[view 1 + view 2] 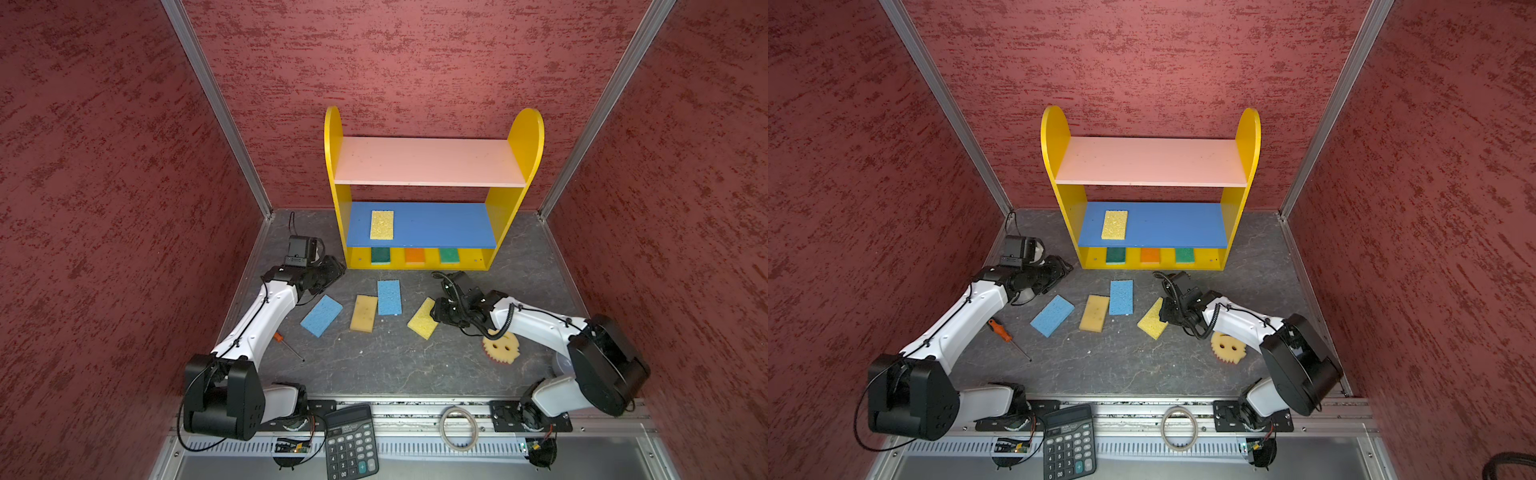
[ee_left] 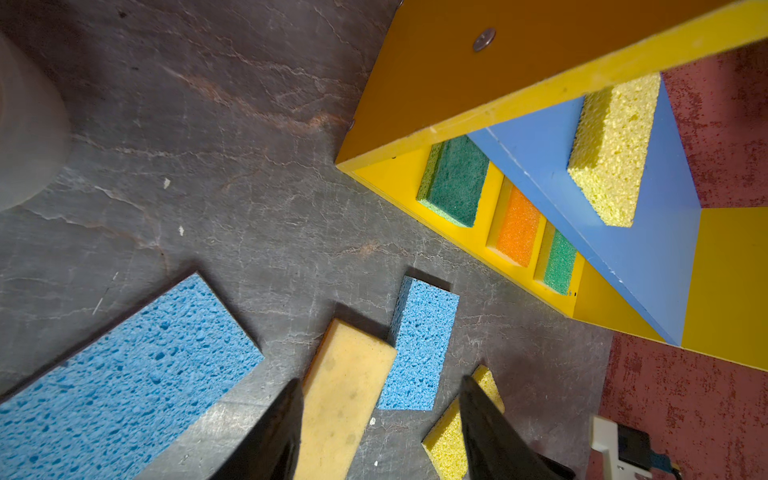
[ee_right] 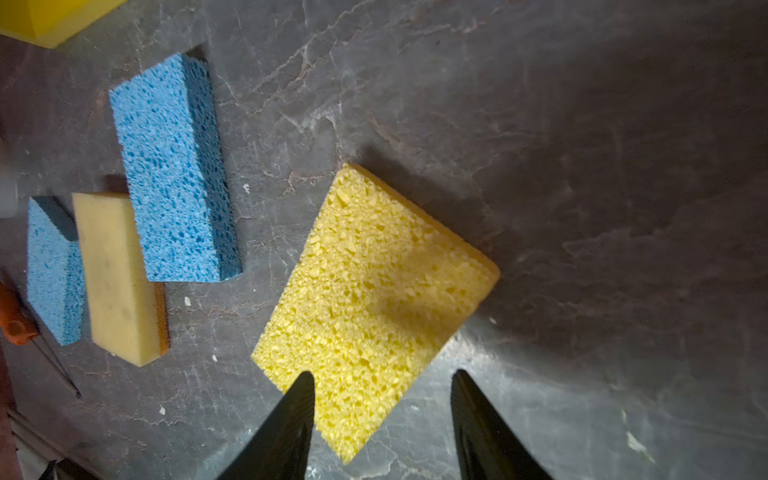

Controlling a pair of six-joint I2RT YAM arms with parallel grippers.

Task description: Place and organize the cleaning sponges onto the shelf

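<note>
Lower-tier sponges: the green-topped sponge (image 1: 380,255), orange-topped sponge (image 1: 414,255) and second green-topped sponge (image 1: 449,254) show only their front ends in both top views; the rest sits under the blue middle board (image 1: 436,226).
Smiley sponge (image 1: 503,347): upper edge covered by the right arm (image 1: 536,324).
Screwdriver (image 1: 277,337): handle partly behind the left arm (image 1: 257,320).
Calculator (image 1: 351,442): cut off by the bottom edge.
Near blue sponge (image 2: 124,374): runs off the left wrist view's edge.
Pale blur (image 2: 25,124): can't tell what it is.

The left gripper (image 2: 380,382) is held raised and forward with jaws parted; the right gripper (image 3: 382,374) is angled downward, jaws likewise parted, nothing gripped by either.
</note>
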